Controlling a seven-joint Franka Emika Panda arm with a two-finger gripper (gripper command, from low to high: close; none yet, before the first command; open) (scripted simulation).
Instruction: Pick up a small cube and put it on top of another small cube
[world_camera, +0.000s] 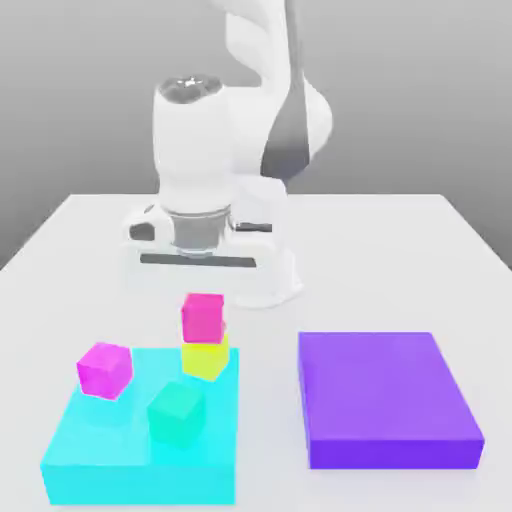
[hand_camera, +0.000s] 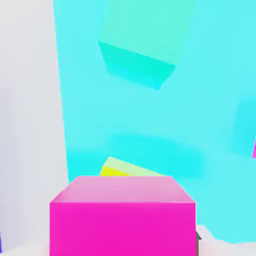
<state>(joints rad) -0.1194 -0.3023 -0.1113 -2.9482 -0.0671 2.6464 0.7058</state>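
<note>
The hot-pink cube (world_camera: 203, 317) sits on top of the yellow cube (world_camera: 205, 358), stacked in a two-high column. Being cubes, neither has a long axis; the pink one rests level with one flat face toward the exterior camera, while the yellow one beneath is turned slightly, showing a corner edge and part of a second face. In the hand view the pink cube (hand_camera: 121, 215) is close under the camera, its top face level, and a sliver of the yellow cube (hand_camera: 120, 167) peeks out beyond its far edge.

The stack stands on a flat cyan slab (world_camera: 90, 462) near the slab's far edge, toward its far corner on the exterior view's right. The slab lies at the near edge of the white surface (world_camera: 380, 250), toward the exterior view's left. Also on the slab are a purplish magenta cube (world_camera: 104, 369), near the far corner on the exterior view's left and tilted, and a teal-green cube (world_camera: 177, 411), just in front of the stack and turned at an angle. Both are apart from the stack.

A purple slab (world_camera: 385, 400) lies on the surface beside the cyan slab, on the exterior view's right, with a gap between them.

The arm's white body rises behind the stack. The claw is clenched on the pink cube, its fingers at the cube's sides.
</note>
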